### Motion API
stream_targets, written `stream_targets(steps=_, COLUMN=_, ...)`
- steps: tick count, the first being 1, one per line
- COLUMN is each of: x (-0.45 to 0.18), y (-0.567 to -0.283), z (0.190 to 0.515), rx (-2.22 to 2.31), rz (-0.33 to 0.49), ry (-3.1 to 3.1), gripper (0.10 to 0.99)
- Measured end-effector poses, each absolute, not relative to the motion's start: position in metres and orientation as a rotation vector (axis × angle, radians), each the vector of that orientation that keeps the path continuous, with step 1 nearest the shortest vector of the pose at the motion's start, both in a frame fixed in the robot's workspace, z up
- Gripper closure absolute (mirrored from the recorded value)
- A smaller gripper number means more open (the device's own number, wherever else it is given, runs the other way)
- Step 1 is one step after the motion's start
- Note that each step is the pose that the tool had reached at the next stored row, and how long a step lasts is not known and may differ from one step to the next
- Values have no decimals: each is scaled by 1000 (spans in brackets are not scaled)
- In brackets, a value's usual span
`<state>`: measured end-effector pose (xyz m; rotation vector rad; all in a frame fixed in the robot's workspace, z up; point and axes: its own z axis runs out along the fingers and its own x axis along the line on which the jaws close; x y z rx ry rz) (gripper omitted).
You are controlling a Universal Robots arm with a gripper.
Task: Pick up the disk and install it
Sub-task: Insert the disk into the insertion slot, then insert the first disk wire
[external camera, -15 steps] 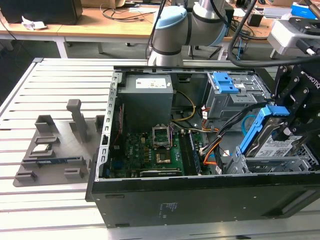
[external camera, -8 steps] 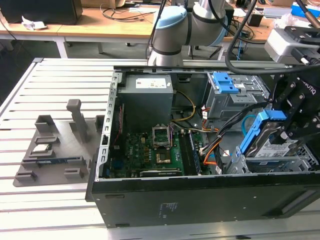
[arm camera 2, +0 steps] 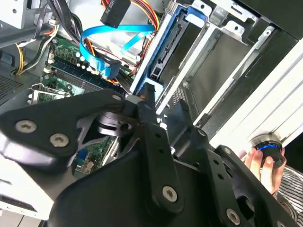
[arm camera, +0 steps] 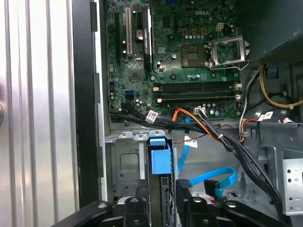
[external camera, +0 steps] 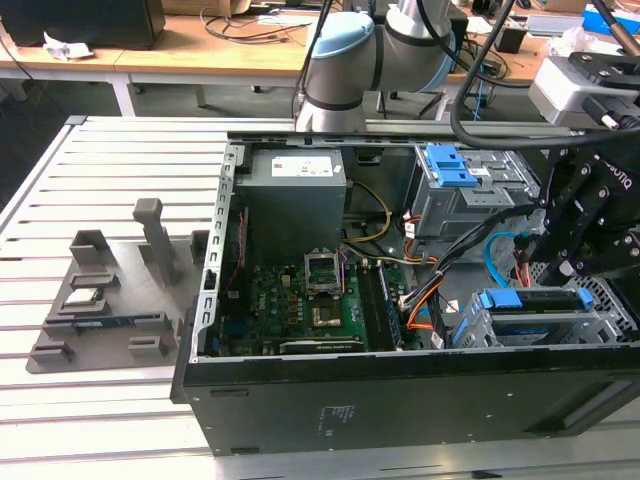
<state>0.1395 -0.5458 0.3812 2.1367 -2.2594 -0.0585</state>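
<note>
in the exterior view the open computer case lies on a slatted metal table, with the robot arm reaching in from behind and its black gripper low over the drive cage at the exterior view's right end of the case. the disk, seen by its bright blue bracket, stands on edge in that cage, just under the gripper. in the first wrist view the disk sits upright in the grey cage slot, its blue end toward the motherboard, and the two black fingers flank its dark body, one close on each side; whether they press on it i cannot tell. in the second wrist view the gripper linkage covers much of the scene, the blue-edged disk runs along the cage wall, and a blue data cable loops beside it. a person's hand rests on a round knob at the table edge there. on the table at the exterior view's left, a grey parts tray holds a small square chip and a memory stick
</note>
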Motion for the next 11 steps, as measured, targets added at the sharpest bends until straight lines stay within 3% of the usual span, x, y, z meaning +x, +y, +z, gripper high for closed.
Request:
stream_targets(steps=3, x=139, y=-546, z=381, rx=2137, rz=-58, ry=-2259, gripper=973)
stream_targets(steps=11, x=139, y=-546, z=381, rx=2136, rz=-58, ry=-2259, gripper=980)
